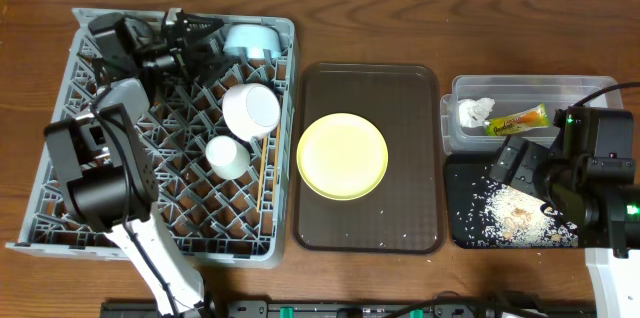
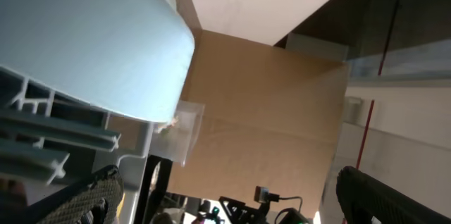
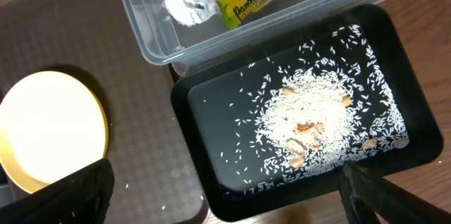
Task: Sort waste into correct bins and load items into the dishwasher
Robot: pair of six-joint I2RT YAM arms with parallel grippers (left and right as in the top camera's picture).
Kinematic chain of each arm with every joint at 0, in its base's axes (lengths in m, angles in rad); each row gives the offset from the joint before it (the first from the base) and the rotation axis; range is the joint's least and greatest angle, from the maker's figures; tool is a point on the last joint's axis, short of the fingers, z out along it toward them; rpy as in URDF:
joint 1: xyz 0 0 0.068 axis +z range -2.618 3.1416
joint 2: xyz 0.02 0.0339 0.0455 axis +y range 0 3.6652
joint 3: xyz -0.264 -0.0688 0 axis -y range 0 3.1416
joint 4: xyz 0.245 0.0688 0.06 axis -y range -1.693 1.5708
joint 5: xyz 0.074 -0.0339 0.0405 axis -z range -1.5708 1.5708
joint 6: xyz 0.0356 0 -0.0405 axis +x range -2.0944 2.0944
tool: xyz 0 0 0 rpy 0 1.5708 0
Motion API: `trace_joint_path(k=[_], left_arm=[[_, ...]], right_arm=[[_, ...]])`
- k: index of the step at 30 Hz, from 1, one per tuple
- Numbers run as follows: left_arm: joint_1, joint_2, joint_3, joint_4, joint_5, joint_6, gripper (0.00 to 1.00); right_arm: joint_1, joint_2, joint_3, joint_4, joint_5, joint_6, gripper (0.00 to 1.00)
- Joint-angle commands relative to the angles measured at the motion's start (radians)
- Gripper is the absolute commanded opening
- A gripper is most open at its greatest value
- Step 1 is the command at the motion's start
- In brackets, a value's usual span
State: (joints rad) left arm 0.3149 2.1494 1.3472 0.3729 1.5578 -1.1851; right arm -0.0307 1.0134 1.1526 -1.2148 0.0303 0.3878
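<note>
The grey dish rack (image 1: 60, 213) holds a light blue bowl (image 1: 250, 38), a white bowl (image 1: 250, 108), a small pale cup (image 1: 227, 156) and chopsticks (image 1: 263, 173). My left gripper (image 1: 205, 36) is open and empty just left of the blue bowl, which fills the upper left of the left wrist view (image 2: 91, 41). The yellow-green plate (image 1: 342, 155) lies on the brown tray. The clear tub (image 1: 520, 86) holds the napkin (image 1: 474, 111) and wrapper (image 1: 517, 120). Rice scraps (image 1: 515, 216) lie in the black tray (image 1: 462, 173). My right gripper (image 1: 515, 163) is open and empty above it.
The brown serving tray (image 1: 410, 108) sits between rack and bins, with a few rice grains on it. In the right wrist view the plate (image 3: 49, 129) is at left, the tub (image 3: 148, 34) above, the black tray (image 3: 204, 153) below. The left arm lies across the rack.
</note>
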Motion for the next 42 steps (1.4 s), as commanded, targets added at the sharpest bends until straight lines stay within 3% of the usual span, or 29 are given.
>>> trace_joint_path(k=[1,8,15,18,21,24,27,31,33,42], left_arm=[[0.002,-0.08,-0.01,-0.006,0.016,-0.005,0.98],[0.002,-0.257,-0.013,-0.009,-0.043,-0.004,0.98],[-0.002,-0.481,-0.013,-0.055,-0.316,0.043,0.98],[-0.022,-0.545,0.017,-0.259,-0.439,0.186,0.98],[-0.068,-0.558,0.111,-0.627,-0.584,0.46,0.98],[-0.148,-0.546,0.23,-0.957,-0.871,0.702,0.98],[-0.272,-0.516,0.369,-1.148,-1.221,0.854,0.98],[-0.402,-0.484,0.445,-1.178,-1.472,1.006,0.98],[-0.453,-0.474,0.444,-1.176,-1.577,1.016,0.98],[-0.478,-0.308,0.443,-1.096,-1.566,1.017,0.98]], right_arm=[[-0.008,-0.001,0.005,-0.001,0.006,-0.011,0.99],[-0.008,-0.001,0.005,-0.001,0.006,-0.011,0.99],[-0.008,-0.001,0.005,-0.001,0.006,-0.011,0.99],[-0.008,-0.001,0.005,-0.001,0.006,-0.011,0.99],[-0.008,-0.001,0.005,-0.001,0.006,-0.011,0.99],[-0.008,-0.001,0.005,-0.001,0.006,-0.011,0.99],[-0.008,-0.001,0.005,-0.001,0.006,-0.011,0.99],[-0.008,-0.001,0.005,-0.001,0.006,-0.011,0.99],[-0.008,-0.001,0.005,-0.001,0.006,-0.011,0.99],[-0.008,-0.001,0.005,-0.001,0.006,-0.011,0.99]])
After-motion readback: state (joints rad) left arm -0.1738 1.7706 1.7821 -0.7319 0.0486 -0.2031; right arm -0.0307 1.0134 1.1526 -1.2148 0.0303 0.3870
